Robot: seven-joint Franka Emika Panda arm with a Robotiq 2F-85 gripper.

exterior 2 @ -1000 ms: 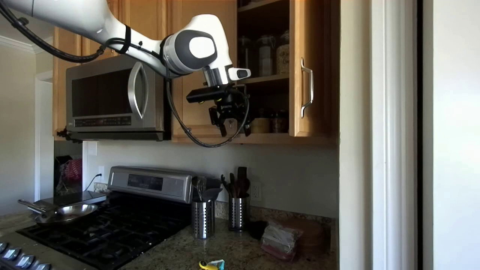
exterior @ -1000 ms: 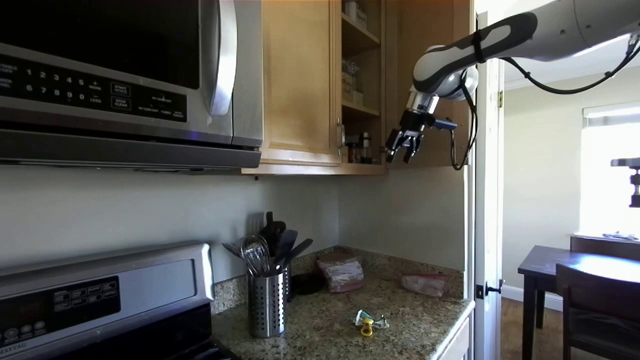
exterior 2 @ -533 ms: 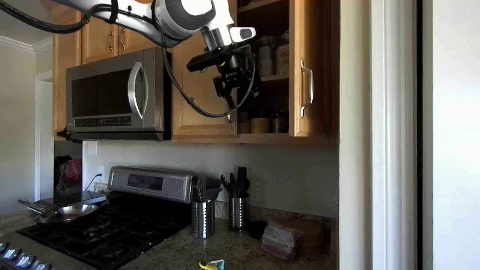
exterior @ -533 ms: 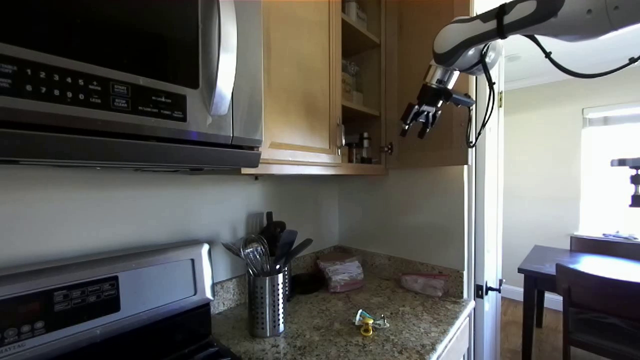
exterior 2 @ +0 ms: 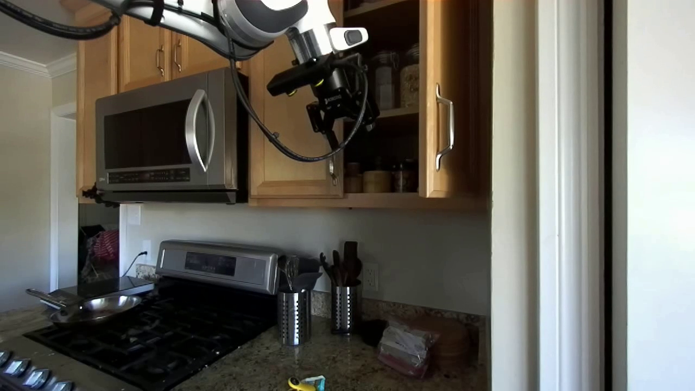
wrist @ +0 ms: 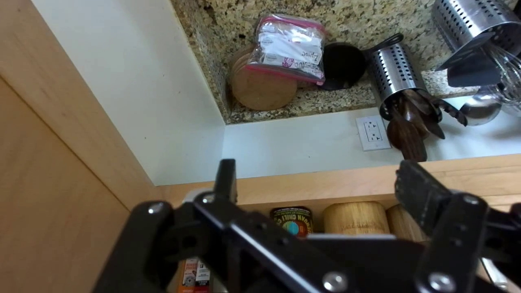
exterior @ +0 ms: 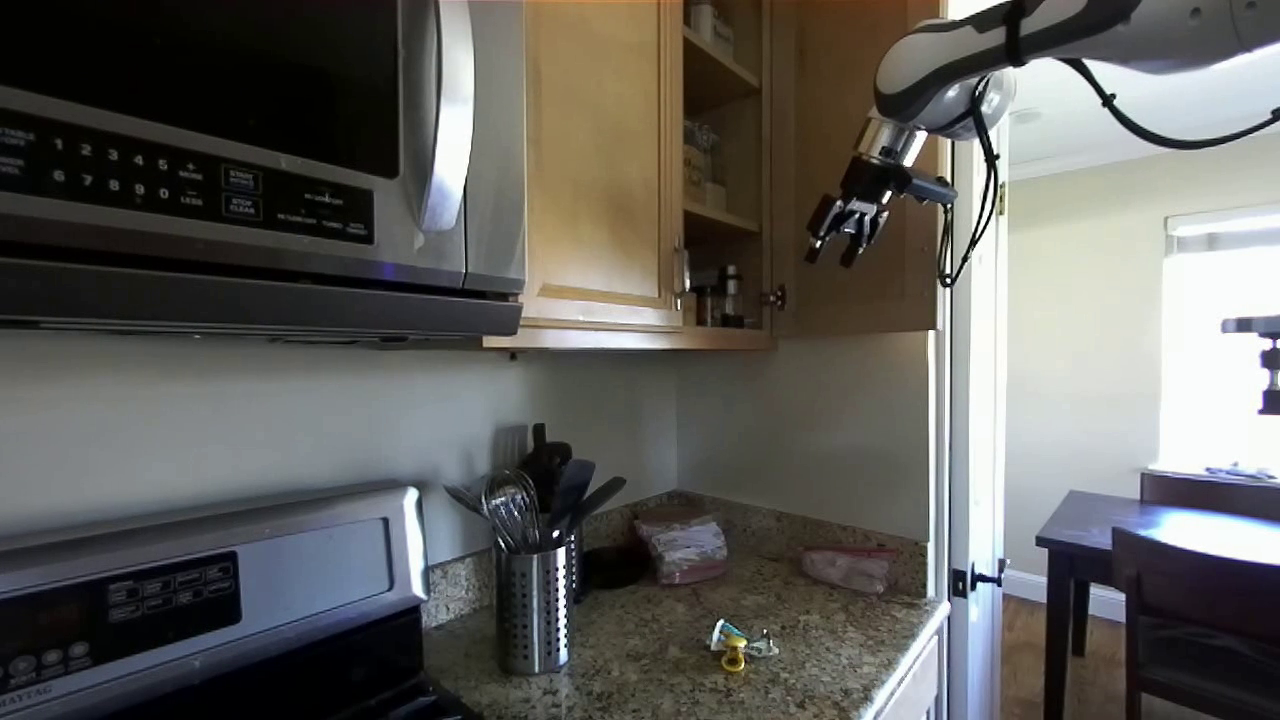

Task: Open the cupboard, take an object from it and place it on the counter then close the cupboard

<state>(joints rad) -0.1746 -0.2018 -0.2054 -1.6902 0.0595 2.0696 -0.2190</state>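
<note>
The robot gripper [exterior: 831, 257] is held in front of the open cupboard [exterior: 600, 170], its jaws spread wide. On the counter [exterior: 640, 655] below the cupboard, a small yellow item [exterior: 733, 657] is seen. "Maytag" is printed on the stove [exterior: 310, 570], lower than the cupboard; "Ziploc" is read on a bag [wrist: 290, 48] beneath the cupboard, "chili" on a jar [wrist: 292, 217] inside.

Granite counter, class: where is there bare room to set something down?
In an exterior view, the counter is bare between the front utensil holder and the small yellow item, and between that item and the clear bag. It is crowded toward the back corner: bag of packets, brown discs, black dish, rear holder.
</note>
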